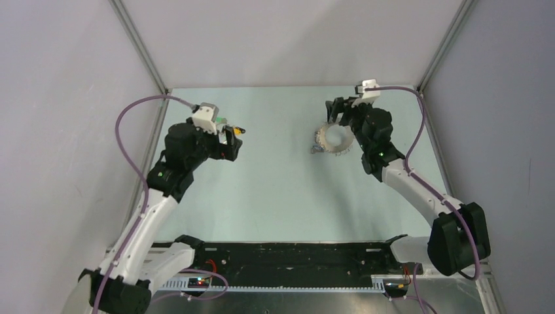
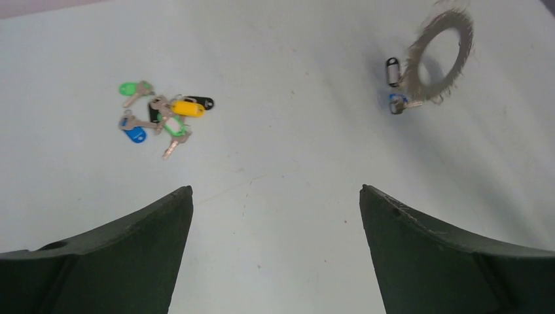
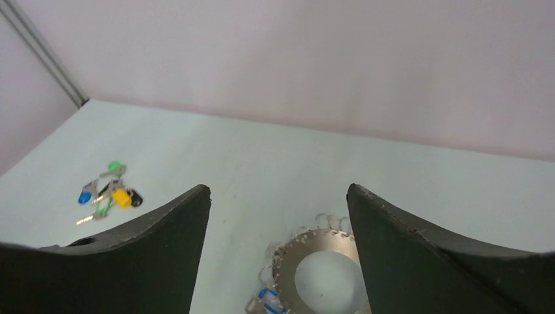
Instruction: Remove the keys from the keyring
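Observation:
The keyring (image 1: pixel 334 139) is in mid-air above the pale table, right of centre; it also shows in the left wrist view (image 2: pixel 440 55) and the right wrist view (image 3: pixel 321 261). A blue-headed key (image 2: pixel 397 103) and a black-rimmed tag (image 2: pixel 392 70) hang at its rim; the blue one shows in the right wrist view (image 3: pixel 268 297). Several loose keys (image 2: pixel 163 114) with green, yellow, blue and black heads lie in a heap at the left, also in the right wrist view (image 3: pixel 108 193). My left gripper (image 2: pixel 275 190) is open and empty above the table near the heap. My right gripper (image 3: pixel 278 188) is open and empty just over the keyring.
White enclosure walls with metal corner posts (image 1: pixel 141 49) close off the table on three sides. A purple cable (image 1: pixel 131 118) loops from the left arm, another (image 1: pixel 419 131) from the right. A black rail (image 1: pixel 294 255) runs along the near edge between the arm bases.

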`<state>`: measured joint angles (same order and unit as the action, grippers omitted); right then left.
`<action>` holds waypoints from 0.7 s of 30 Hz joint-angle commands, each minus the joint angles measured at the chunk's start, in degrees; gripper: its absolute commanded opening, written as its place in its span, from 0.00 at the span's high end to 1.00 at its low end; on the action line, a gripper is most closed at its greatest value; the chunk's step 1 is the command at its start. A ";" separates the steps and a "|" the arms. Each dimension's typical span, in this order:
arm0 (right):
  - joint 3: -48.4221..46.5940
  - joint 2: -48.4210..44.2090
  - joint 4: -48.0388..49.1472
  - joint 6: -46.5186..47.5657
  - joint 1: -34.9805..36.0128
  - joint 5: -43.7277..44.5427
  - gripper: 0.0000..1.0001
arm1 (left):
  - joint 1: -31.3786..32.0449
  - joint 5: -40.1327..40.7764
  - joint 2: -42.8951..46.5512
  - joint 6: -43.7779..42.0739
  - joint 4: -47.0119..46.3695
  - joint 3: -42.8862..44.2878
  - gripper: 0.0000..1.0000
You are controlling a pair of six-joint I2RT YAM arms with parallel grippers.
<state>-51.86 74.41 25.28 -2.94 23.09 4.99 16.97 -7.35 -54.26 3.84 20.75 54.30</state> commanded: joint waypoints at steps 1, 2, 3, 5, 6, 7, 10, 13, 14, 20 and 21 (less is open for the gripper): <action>-4.17 -3.41 -2.60 1.32 -0.22 2.78 0.18 | -0.10 6.75 6.32 5.81 -1.70 -0.82 0.00; -4.16 -5.09 -3.88 1.60 -0.32 2.76 0.17 | -0.10 6.39 7.13 5.60 -1.51 -0.93 0.00; -4.06 -6.05 -6.94 2.36 -0.37 2.94 0.17 | -0.10 5.80 9.10 5.20 -1.46 -1.12 0.00; -3.24 -9.59 -10.91 3.56 -0.45 4.18 0.17 | -0.07 6.69 12.71 5.28 -1.58 -1.55 0.00; -1.89 -12.35 -11.77 4.87 -0.57 5.12 0.16 | -0.09 8.25 13.93 5.47 -2.07 -1.82 0.00; -0.86 -14.03 -12.65 5.40 -0.87 5.64 0.16 | -0.09 11.34 16.10 6.14 -2.58 -2.71 0.00; 4.82 -23.11 -13.12 6.83 -1.82 7.98 0.16 | -0.09 16.55 18.80 7.77 -5.27 -5.04 0.00; 8.80 -32.41 -13.77 7.48 -2.56 10.10 0.17 | -0.07 17.37 19.79 6.58 -5.70 -6.14 0.00; 10.24 -34.03 -14.60 7.50 -2.60 11.35 0.17 | -0.09 17.37 19.76 6.43 -5.67 -6.10 0.00; 13.25 -45.22 -18.27 7.19 -2.74 16.69 0.18 | -0.03 16.81 20.76 6.60 -5.78 -5.62 0.00; 13.43 -46.70 -18.48 7.26 -2.72 17.32 0.18 | -0.08 16.83 20.94 6.82 -5.80 -5.70 0.00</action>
<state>-39.66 31.55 9.61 3.31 20.60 16.95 16.97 8.03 -34.33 9.58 17.23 48.42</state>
